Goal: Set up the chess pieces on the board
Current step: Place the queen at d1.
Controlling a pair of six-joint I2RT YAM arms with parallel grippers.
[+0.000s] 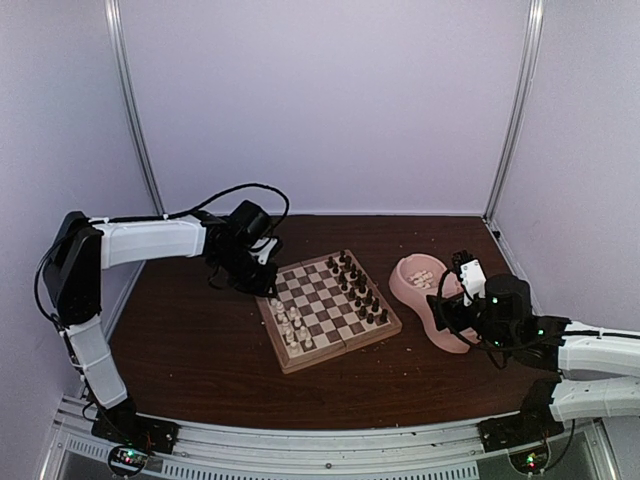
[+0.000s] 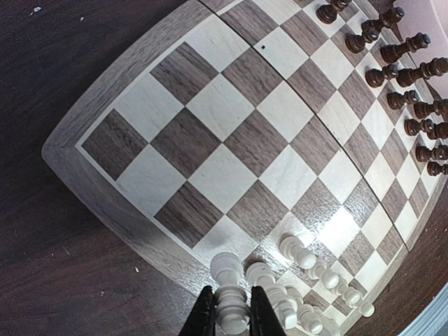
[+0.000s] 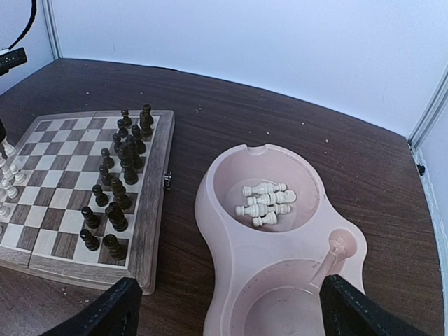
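The wooden chessboard (image 1: 322, 300) lies mid-table. My left gripper (image 2: 232, 318) is shut on a cream-white piece (image 2: 233, 297) that stands at the board's (image 2: 224, 126) far left corner, beside a row of several white pieces (image 2: 299, 252). In the top view the left gripper (image 1: 263, 278) is at the board's far left corner. Several white pieces (image 3: 266, 199) lie in the pink double bowl's (image 3: 210, 210) far compartment. My right gripper (image 3: 231, 323) is wide open and empty over the bowl's near compartment; it also shows in the top view (image 1: 446, 310).
Dark pieces (image 3: 115, 175) stand in two rows along the board's right side, also seen from the top (image 1: 358, 285). The pink bowl (image 1: 412, 285) sits right of the board. White walls close the table at the back and sides.
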